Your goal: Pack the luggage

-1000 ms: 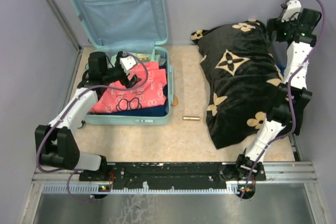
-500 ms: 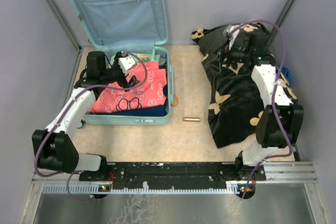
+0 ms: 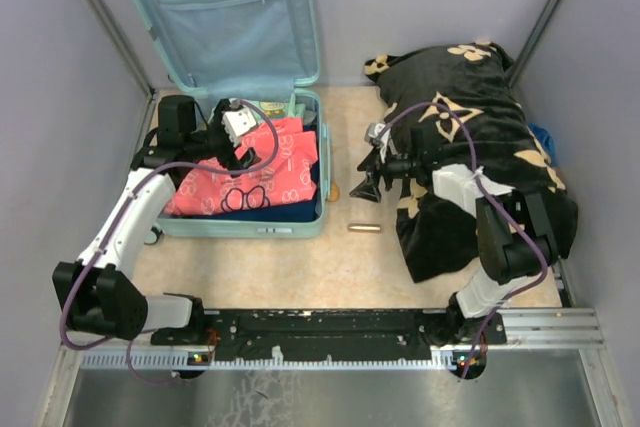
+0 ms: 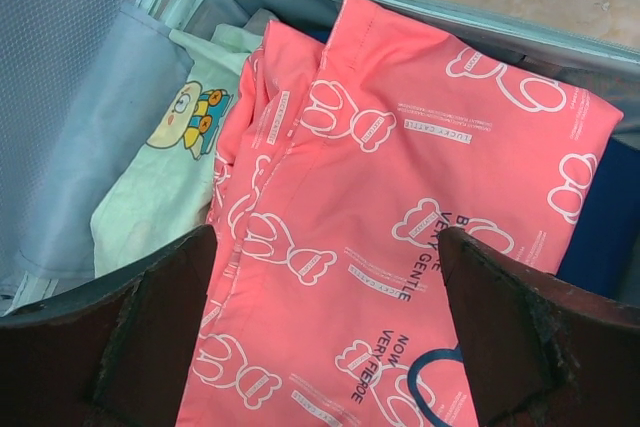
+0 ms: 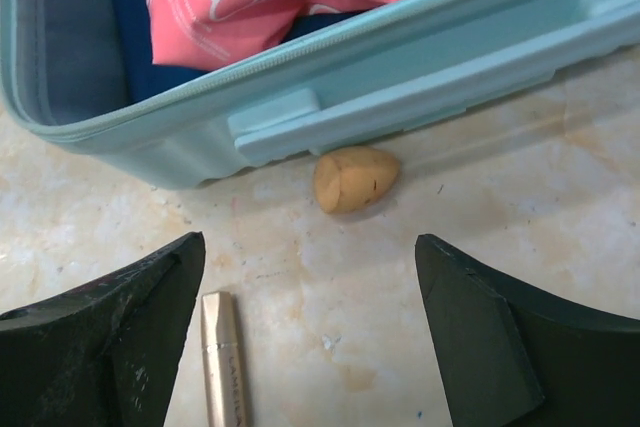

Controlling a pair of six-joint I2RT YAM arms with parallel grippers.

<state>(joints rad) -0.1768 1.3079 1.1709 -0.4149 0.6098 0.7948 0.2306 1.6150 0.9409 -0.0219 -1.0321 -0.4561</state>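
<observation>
Inside the luggage (image 4: 450,17), the pink cloth (image 4: 400,197) is hiding most of the dark blue thing (image 4: 600,237) under it. The gold tube (image 5: 222,367) is getting cut off at the right wrist view's bottom edge.

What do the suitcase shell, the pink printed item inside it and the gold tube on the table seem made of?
Suitcase shell: hard moulded plastic by its ribs, pale mint, satin. Pink printed item: thin smooth fabric, probably synthetic, softly creased. Gold tube: metal or metallised plastic, brushed sheen; which, unclear.
</observation>
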